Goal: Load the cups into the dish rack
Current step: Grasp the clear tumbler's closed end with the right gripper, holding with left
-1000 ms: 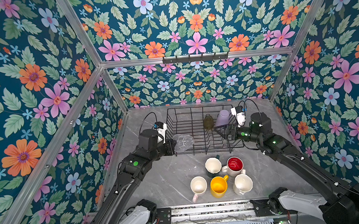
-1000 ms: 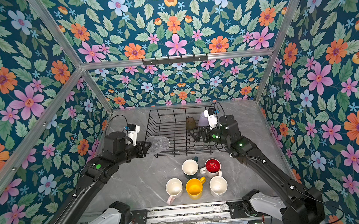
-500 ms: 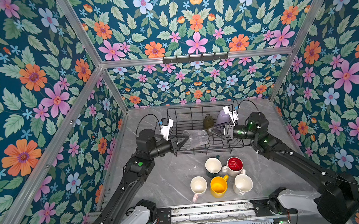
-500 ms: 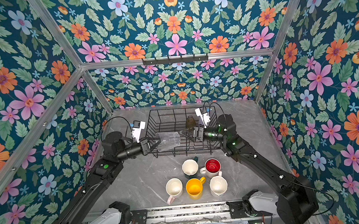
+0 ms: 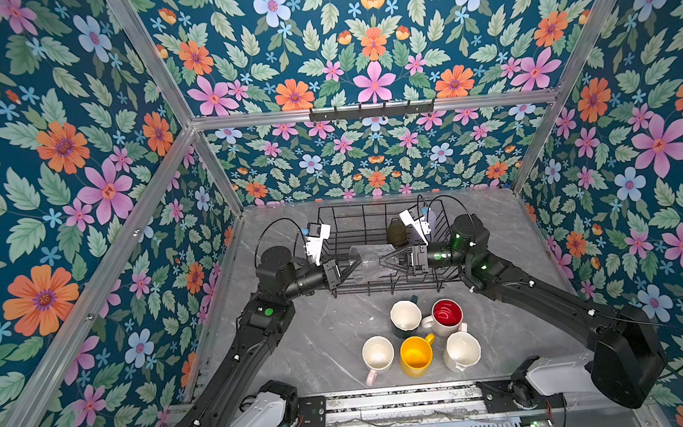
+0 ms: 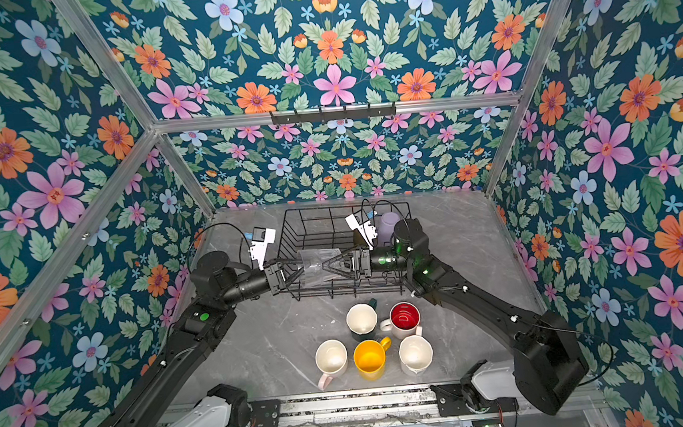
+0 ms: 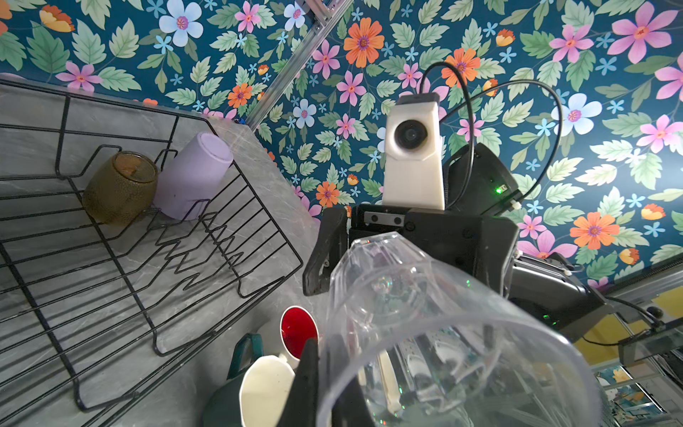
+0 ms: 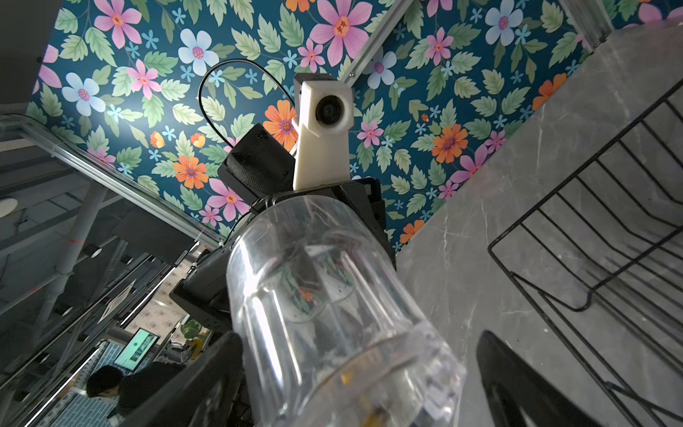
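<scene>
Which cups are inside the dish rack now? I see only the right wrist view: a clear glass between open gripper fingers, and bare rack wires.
Observer: Two. The olive-amber glass and the lilac tumbler sit side by side in the far right part of the dish rack.
Operator: What holds the clear glass?
Observer: The left gripper is shut on the rim of the clear glass, which lies sideways above the rack.
Operator: How many cups are outside the rack?
Observer: Five, in front of it: the dark green mug, the red-lined white mug, the pale pink mug, the yellow mug and the white mug.
</scene>
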Controlling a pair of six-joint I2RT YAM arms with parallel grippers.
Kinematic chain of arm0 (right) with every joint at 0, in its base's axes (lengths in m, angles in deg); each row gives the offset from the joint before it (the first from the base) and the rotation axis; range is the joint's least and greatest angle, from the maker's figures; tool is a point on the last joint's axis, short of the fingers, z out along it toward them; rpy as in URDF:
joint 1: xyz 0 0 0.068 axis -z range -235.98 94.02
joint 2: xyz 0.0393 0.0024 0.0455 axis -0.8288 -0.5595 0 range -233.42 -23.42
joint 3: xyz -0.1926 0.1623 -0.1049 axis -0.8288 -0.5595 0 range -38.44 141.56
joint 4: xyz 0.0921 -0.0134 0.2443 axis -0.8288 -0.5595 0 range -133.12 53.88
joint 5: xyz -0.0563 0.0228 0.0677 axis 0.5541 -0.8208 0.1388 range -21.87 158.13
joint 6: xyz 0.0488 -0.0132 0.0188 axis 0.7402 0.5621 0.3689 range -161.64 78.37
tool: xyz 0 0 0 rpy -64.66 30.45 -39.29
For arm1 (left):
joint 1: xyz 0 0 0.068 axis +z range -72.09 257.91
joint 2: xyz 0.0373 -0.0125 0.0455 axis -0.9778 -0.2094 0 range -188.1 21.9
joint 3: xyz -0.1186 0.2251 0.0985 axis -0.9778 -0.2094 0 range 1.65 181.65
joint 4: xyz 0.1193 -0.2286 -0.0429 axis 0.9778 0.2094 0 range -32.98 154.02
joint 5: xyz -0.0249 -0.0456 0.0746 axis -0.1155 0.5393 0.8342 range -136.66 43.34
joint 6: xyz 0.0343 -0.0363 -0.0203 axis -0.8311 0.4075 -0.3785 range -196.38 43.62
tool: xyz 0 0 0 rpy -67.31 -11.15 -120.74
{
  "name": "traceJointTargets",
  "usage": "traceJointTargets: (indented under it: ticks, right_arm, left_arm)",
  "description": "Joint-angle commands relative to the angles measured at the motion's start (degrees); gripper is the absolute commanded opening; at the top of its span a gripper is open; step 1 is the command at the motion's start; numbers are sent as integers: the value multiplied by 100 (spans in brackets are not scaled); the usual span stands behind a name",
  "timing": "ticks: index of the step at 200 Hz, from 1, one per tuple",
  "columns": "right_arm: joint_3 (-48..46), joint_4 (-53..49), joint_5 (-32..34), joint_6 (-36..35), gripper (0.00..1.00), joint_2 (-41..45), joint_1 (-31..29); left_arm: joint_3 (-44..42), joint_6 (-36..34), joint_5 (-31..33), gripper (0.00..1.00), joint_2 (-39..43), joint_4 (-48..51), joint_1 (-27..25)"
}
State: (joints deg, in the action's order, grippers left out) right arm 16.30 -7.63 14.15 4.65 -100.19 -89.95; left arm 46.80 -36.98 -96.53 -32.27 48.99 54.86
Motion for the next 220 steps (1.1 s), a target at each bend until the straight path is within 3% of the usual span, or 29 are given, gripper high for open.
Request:
traceJointTargets:
  ticks: [1, 90, 162, 178, 220]
  right_arm:
    - [53, 338, -166, 144, 97, -39, -27]
    - [170, 427, -224, 259, 95, -292, -175]
    - [235, 337, -208, 284, 88, -392, -226]
    - [263, 267, -186, 285, 83, -417, -232]
    - [359, -158, -4, 178, 56, -470, -232]
  left_arm:
    - [13, 126, -173, 0, -12, -485, 0]
    - [-21, 252, -244, 0, -41, -682, -4]
    - [-45, 269, -264, 0, -53, -691, -1]
    - [-41, 272, -252, 0, -56, -691, 1]
    - [-62, 285, -223, 0, -32, -691, 2]
